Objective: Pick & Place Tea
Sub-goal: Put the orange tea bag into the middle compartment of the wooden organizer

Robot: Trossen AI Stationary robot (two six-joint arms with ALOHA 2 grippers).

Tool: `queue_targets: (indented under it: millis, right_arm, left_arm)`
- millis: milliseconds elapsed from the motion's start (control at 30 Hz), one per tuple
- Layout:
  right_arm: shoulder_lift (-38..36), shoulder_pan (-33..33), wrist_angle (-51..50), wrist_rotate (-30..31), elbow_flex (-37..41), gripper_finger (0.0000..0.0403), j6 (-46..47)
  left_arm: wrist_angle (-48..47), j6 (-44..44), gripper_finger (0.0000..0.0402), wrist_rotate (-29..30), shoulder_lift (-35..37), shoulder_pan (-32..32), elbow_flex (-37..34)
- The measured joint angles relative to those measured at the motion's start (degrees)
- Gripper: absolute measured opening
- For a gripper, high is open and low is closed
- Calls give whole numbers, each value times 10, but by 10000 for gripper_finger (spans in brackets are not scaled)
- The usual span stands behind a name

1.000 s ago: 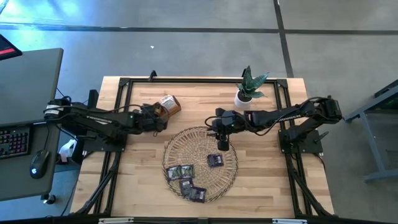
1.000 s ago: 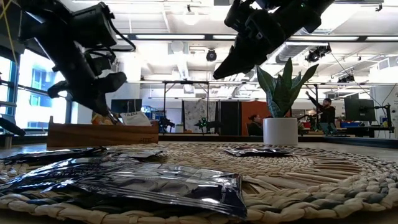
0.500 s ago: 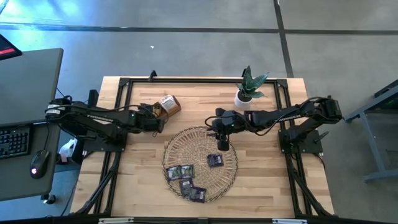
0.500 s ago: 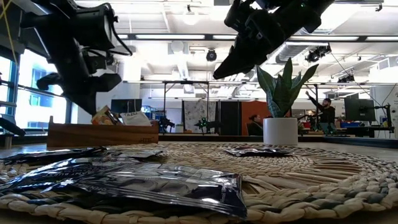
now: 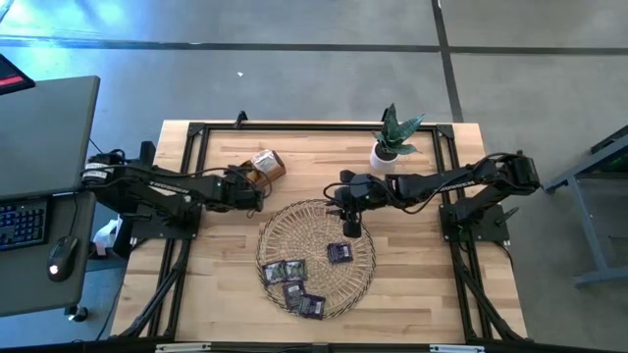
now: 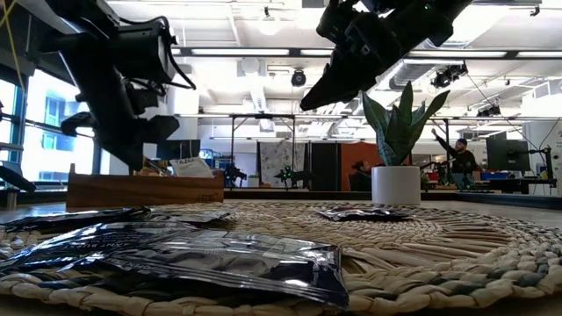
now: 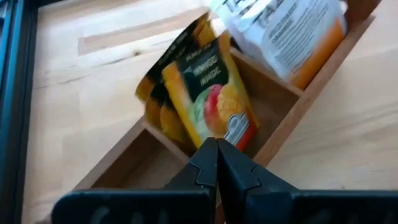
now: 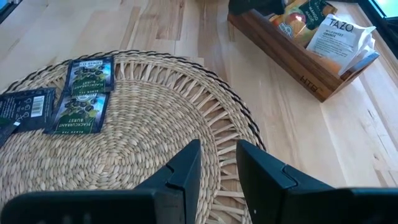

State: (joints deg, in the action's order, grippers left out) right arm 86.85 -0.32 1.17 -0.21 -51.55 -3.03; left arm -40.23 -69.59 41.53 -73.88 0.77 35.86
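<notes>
While the left claw (image 7: 216,163) hangs with its fingers pressed together and nothing between them, an orange sachet (image 7: 214,102) printed with a mango stands tilted in the wooden box (image 7: 292,118) just beyond its tips. That sachet leans against other orange ones in the same compartment, and a white-and-orange sachet (image 7: 292,34) sits in the next compartment of the box. From above, the left claw (image 5: 253,194) is at the near side of the box (image 5: 263,166), which lies on the worktop (image 5: 422,294) beside the far left rim of the woven tray (image 5: 365,279).

Over the tray's far right part the right claw (image 5: 350,226) hangs with its fingers (image 8: 180,171) spread a little and empty. One dark sachet (image 5: 340,253) lies flat on the tray just nearer than this claw, apart from it. Four more dark sachets (image 5: 294,287) lie clustered on the tray's near left part, well apart from both claws; in the right wrist view these show green-and-white labels (image 8: 87,93) and lie flat on the weave, two side by side and two next to them.

In the low view the right claw (image 6: 325,92) is raised clear of the tray, and the dark sachets (image 6: 219,263) rest flat on the weave in the foreground. A potted plant (image 5: 392,137) stands on the worktop behind the right arm. People (image 6: 457,158) show far off in the room behind.
</notes>
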Motion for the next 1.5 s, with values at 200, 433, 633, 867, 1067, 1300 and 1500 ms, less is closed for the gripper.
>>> queue_targets:
  millis: [200,433,633,867,1067,1300,1500]
  right_arm:
    - [0,0,0,0,0,99,0]
    - [0,0,0,0,0,99,0]
    - [0,0,0,0,0,99,0]
    - [0,0,2,0,0,99,0]
    - [0,0,3,0,0,99,0]
    - [0,0,4,0,0,99,0]
    - [0,0,7,0,0,99,0]
  left_arm:
    - [-7,4,0,5,1,0,0]
    - [-5,-2,0,-5,3,0,0]
    - [17,13,0,9,-4,0,0]
    - [23,13,0,13,-4,0,0]
    - [23,6,0,17,-22,0,0]
    - [47,7,0,17,-46,24,-1]
    - [129,94,0,-9,-48,53,-1]
